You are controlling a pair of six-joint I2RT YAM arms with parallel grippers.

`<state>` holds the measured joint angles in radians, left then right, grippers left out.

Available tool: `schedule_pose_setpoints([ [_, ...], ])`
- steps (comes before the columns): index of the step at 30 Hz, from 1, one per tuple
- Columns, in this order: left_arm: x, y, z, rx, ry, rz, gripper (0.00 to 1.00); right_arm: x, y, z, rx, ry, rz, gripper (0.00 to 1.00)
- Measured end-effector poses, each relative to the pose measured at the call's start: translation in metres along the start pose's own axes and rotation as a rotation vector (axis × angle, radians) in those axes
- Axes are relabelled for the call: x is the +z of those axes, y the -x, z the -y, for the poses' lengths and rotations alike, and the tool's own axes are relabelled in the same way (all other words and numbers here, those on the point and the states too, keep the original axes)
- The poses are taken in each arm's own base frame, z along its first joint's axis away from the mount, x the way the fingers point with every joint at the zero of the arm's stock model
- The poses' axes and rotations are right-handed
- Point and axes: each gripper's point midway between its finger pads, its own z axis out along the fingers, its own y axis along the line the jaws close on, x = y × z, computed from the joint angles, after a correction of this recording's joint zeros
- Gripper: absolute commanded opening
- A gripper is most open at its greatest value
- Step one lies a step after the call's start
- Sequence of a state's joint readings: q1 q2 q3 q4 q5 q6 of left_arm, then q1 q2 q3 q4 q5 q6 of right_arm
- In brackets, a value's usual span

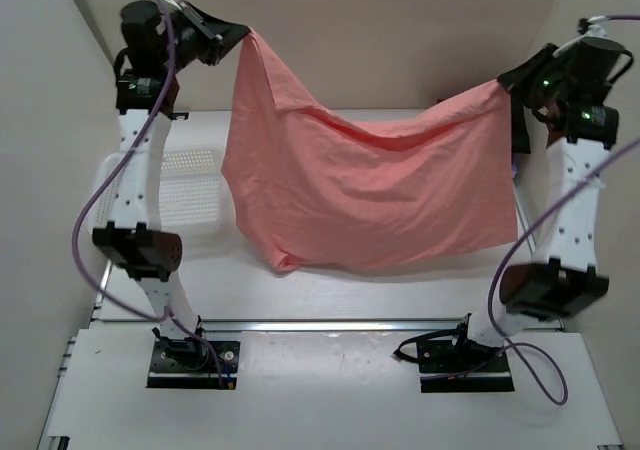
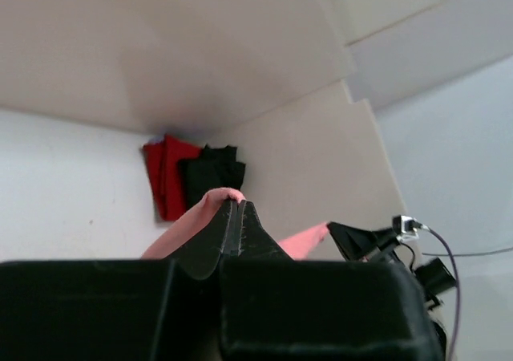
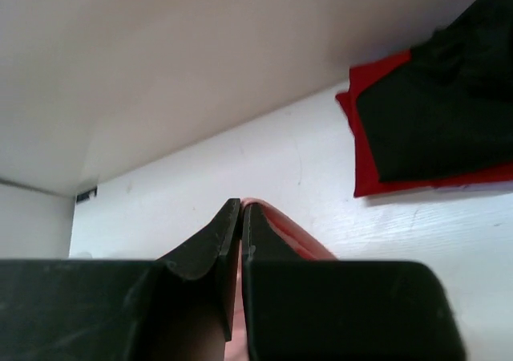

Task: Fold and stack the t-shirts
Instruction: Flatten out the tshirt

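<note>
Left gripper [image 1: 238, 36] and right gripper [image 1: 506, 78] are both raised, each clamped on a top corner of the salmon-pink t-shirt [image 1: 370, 185], with the left one higher. The cloth sags between them and hangs spread below both, its lower edge near the table [image 1: 400, 295]; can't tell if it touches. A white lattice basket [image 1: 185, 185] sits below the left gripper, just beside the shirt's hanging edge.

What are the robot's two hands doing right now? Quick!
Left gripper: shut on the pink t-shirt, holding one end up.
Right gripper: shut on the pink t-shirt, holding the other end up.
</note>
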<state>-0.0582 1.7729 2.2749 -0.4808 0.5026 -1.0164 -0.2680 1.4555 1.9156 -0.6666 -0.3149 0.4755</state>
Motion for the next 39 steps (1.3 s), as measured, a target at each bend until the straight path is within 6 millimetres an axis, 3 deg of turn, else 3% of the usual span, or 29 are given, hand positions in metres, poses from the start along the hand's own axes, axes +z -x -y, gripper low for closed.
schedule_pose_setpoints([
  [3,0.042,-0.018,-0.060,-0.090,0.068,-0.089,0.00,0.061,-0.036,0.022,0.041,-0.016,-0.152,0.00],
  [5,0.060,-0.031,-0.095,-0.160,0.108,-0.141,0.00,0.086,-0.058,0.034,0.059,-0.039,-0.234,0.00],
  [7,0.071,-0.037,-0.112,-0.215,0.119,-0.174,0.00,0.100,-0.064,0.037,0.058,-0.046,-0.273,0.00],
  [9,0.077,-0.030,-0.111,-0.237,0.093,-0.170,0.00,0.099,-0.050,0.027,0.035,-0.028,-0.248,0.00],
  [12,0.068,-0.007,-0.081,-0.221,0.011,-0.117,0.00,0.075,-0.005,0.001,-0.016,0.023,-0.119,0.01],
  [14,0.051,0.008,-0.047,-0.191,-0.054,-0.075,0.00,0.042,0.022,-0.013,-0.044,0.048,-0.022,0.00],
  [17,0.007,0.023,0.017,-0.121,-0.152,-0.021,0.00,-0.014,0.048,-0.021,-0.065,0.059,0.096,0.00],
  [20,-0.040,0.013,0.072,-0.036,-0.233,-0.012,0.00,-0.043,0.052,-0.012,-0.070,0.036,0.153,0.00],
  [22,-0.066,-0.010,0.091,-0.004,-0.260,-0.038,0.00,-0.048,0.040,-0.008,-0.065,0.037,0.138,0.00],
  [24,-0.089,-0.045,0.083,-0.010,-0.250,-0.081,0.00,-0.037,0.013,0.004,-0.045,0.037,0.078,0.00],
  [26,-0.106,-0.085,0.053,-0.056,-0.198,-0.146,0.00,-0.021,-0.033,0.028,-0.004,0.006,-0.028,0.01],
  [28,-0.119,-0.126,0.003,-0.128,-0.101,-0.205,0.00,-0.006,-0.096,0.061,0.057,-0.059,-0.175,0.00],
  [30,-0.131,-0.173,-0.061,-0.223,0.043,-0.281,0.00,-0.005,-0.170,0.099,0.128,-0.154,-0.348,0.00],
  [33,-0.158,-0.244,-0.138,-0.352,0.243,-0.404,0.00,-0.036,-0.263,0.134,0.194,-0.295,-0.571,0.00],
  [34,-0.171,-0.265,-0.158,-0.391,0.307,-0.442,0.00,-0.050,-0.282,0.139,0.200,-0.326,-0.618,0.00],
  [37,-0.207,-0.309,-0.193,-0.451,0.430,-0.519,0.00,-0.085,-0.319,0.149,0.195,-0.395,-0.695,0.00],
  [39,-0.218,-0.317,-0.197,-0.453,0.456,-0.534,0.00,-0.100,-0.330,0.156,0.188,-0.437,-0.718,0.02],
])
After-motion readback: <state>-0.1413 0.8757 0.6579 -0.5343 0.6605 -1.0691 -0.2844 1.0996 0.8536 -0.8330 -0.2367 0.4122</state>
